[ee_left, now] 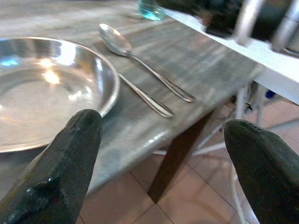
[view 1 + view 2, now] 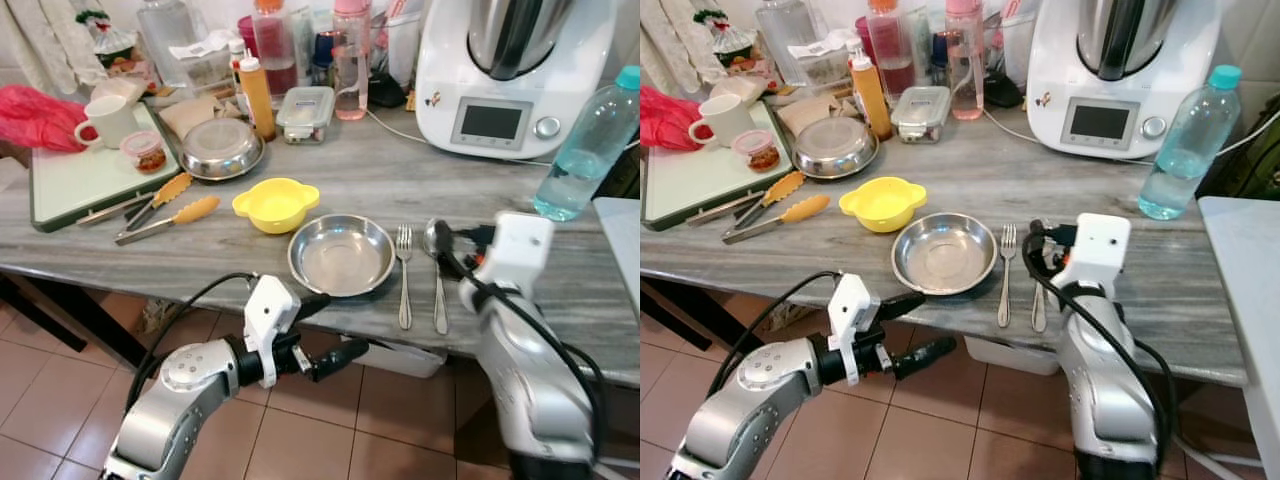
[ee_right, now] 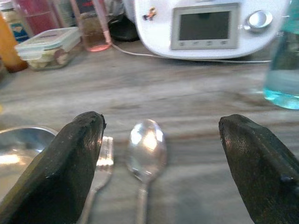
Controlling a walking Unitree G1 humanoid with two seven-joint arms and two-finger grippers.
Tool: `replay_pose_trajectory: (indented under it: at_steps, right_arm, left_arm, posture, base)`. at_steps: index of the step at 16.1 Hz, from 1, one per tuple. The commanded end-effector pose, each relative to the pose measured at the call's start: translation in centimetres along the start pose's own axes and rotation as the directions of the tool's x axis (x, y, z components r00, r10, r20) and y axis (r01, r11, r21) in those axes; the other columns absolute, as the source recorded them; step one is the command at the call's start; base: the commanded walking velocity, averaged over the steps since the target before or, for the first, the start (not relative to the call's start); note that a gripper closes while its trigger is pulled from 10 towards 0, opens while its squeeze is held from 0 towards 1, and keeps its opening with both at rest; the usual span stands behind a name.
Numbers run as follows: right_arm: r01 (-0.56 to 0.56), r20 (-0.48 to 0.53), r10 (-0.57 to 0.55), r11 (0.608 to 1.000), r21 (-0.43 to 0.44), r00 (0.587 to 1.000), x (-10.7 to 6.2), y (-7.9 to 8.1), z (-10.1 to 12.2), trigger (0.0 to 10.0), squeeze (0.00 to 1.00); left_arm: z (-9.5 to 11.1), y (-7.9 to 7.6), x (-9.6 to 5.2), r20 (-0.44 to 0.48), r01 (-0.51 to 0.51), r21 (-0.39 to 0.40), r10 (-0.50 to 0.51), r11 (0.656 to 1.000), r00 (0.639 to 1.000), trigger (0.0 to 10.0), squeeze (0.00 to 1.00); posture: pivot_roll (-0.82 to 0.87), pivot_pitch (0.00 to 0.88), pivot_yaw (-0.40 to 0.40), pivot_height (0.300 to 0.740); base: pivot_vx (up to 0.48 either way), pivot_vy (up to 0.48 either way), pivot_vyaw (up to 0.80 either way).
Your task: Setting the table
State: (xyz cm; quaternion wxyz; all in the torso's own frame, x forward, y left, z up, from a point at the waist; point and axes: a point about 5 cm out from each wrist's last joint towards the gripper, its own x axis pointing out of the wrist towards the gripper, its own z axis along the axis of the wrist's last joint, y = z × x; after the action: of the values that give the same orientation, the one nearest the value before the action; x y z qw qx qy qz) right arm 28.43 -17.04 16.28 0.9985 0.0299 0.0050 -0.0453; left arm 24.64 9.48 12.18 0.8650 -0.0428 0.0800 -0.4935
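Grey wood-grain tabletop [image 2: 360, 180] ran cluttered; far bottles cut off at frame top. Left gripper [image 2: 322, 330] hung off near edge, above table height, fingers spread, empty. Right gripper [image 3: 161, 161] over spoon [image 2: 437, 268], fingers wide apart, nothing held; its wrist hid part of spoon bowl. Steel plate [image 2: 341, 254], fork [image 2: 404, 272] just beside. Beyond: yellow bowl [image 2: 275, 204], tongs [image 2: 165, 220], white kitchen machine [image 2: 515, 70].

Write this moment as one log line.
plate centre | fork, spoon beside | right gripper open over spoon | left gripper open, table edge
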Motion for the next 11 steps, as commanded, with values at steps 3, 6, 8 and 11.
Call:
replay_pose_trajectory:
  at_steps: [3,6,8,11]
  right_arm:
    - [0.029,0.090,-0.021,0.995,-0.096,0.996,-2.0,-1.9,0.5,10.0,1.00]
    - [0.022,0.080,-0.009,0.986,-0.168,0.997,-3.8,-2.6,-0.8,10.0,1.00]
    - [0.020,0.071,-0.008,0.984,-0.180,0.997,-4.4,-2.6,-1.3,10.0,1.00]
    - [0.038,0.054,-0.027,0.979,-0.201,0.998,-5.2,-2.8,-2.0,10.0,1.00]
  left_arm:
    - [1.3,2.6,0.0,0.070,-0.161,0.033,0.158,0.986,0.985,10.0,0.00]
    - [2.5,5.0,-0.3,0.186,-0.392,0.109,0.369,0.913,0.911,10.0,0.00]
    - [2.3,4.9,-0.3,0.198,-0.411,0.099,0.387,0.906,0.901,10.0,0.00]
    - [1.4,5.1,-0.9,0.198,-0.487,0.096,0.463,0.868,0.864,10.0,0.00]
  posture:
    - [-0.15,0.043,0.087,0.740]
    - [-0.15,0.031,0.087,0.740]
    - [-0.15,0.022,0.087,0.740]
    - [-0.15,0.022,0.086,0.740]
  base:
    - [0.000,0.000,0.00]
    - [0.000,0.000,0.00]
    - [0.000,0.000,0.00]
    - [0.000,0.000,0.00]
